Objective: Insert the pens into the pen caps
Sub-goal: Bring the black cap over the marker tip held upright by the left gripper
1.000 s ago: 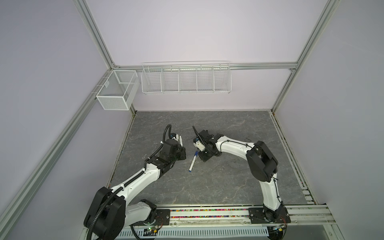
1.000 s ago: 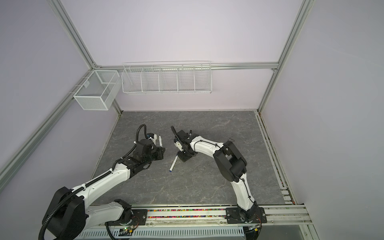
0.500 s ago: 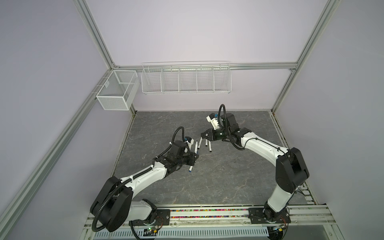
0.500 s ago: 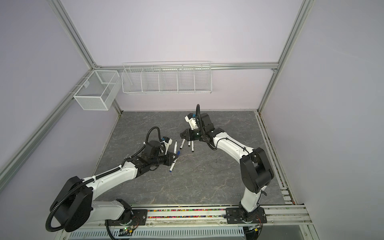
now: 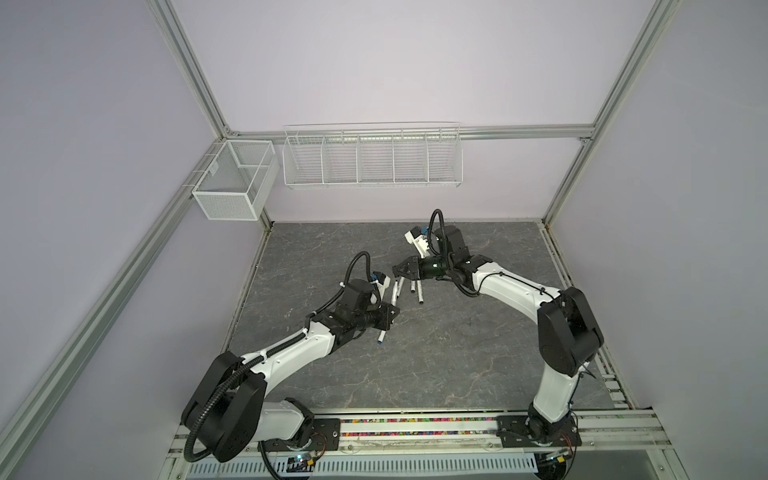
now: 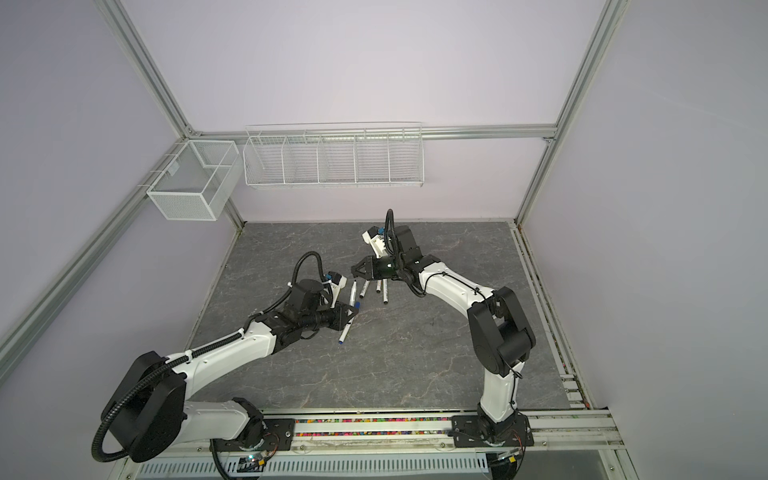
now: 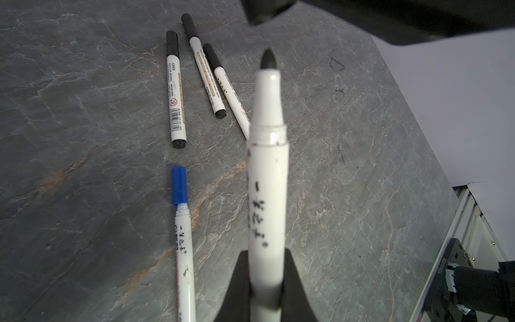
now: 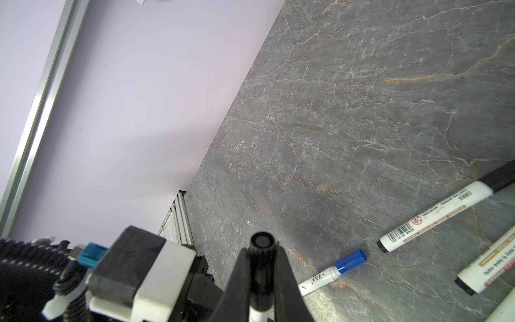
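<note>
Two hands are both busy at this point. Left hand [image 7: 266,259] is clamping down on an uncapped pen [image 7: 267,178]. Its fingers [image 7: 239,281] are pinching the white barrel low down, so the black nib is sticking out forward, up in the air above the table [image 7: 83,117]. Right hand [image 8: 261,258] is squeezing a black cap [image 8: 262,242] between its fingers, and the cap's round end is poking out just past the tips. A bit of white is showing under the cap in the right wrist view, can't tell what it is.

In both top views the hands are hovering over the middle of the table and pointing roughly at each other. They're near but not touching, with the right one sitting farther back.

Four more pens are lying flat on the table, and all of them are already wearing caps. Three black-capped pens [image 7: 175,92] are sitting in a loose bunch just beside the hands, two of them right up against each other. A blue-capped pen [image 7: 182,237] is lying on its own, closer to the left arm. In the top views part of it is hiding under the left hand.
</note>
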Motion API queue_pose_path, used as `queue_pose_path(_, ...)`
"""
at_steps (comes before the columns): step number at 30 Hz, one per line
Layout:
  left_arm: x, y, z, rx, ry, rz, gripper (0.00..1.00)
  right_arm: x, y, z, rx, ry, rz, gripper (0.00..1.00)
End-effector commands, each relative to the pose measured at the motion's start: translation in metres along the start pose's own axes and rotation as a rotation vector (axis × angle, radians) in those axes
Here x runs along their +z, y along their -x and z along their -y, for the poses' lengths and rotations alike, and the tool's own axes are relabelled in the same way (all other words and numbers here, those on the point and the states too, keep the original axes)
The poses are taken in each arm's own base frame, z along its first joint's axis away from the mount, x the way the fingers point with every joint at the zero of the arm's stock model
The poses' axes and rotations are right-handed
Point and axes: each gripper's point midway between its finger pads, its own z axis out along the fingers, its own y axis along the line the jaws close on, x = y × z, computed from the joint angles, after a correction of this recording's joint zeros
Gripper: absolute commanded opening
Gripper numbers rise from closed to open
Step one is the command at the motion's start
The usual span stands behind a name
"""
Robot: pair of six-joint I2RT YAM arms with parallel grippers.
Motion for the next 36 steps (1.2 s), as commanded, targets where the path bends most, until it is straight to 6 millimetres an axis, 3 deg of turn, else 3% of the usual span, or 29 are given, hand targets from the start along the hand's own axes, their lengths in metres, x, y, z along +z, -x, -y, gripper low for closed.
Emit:
queue_pose_path(1, -0.004, 0.017, 0.011, 0.038, -0.026, 0.044, 0.00, 0.004, -0.002, -0.009, -0.010, 0.030, -0.028, 0.13)
queue_pose_path(22, -0.009, 0.022, 0.012, 0.037, -0.020, 0.074, 0.00, 0.005, -0.020, -0.001, -0.009, -0.006, -0.082, 0.13)
queue_pose_path(29, -0.009, 0.023, 0.010, 0.034, -0.012, 0.078, 0.00, -0.001, -0.019, -0.009, -0.027, 0.008, -0.082, 0.13)
queue_pose_path(32, -0.010, 0.031, 0.008, 0.012, -0.002, 0.115, 0.00, -0.004, -0.021, -0.011, -0.024, 0.012, -0.086, 0.13)
queue_pose_path(36, -0.018, 0.059, 0.018, 0.029, -0.036, 0.219, 0.00, -0.013, -0.015, -0.016, -0.016, 0.036, -0.053, 0.13)
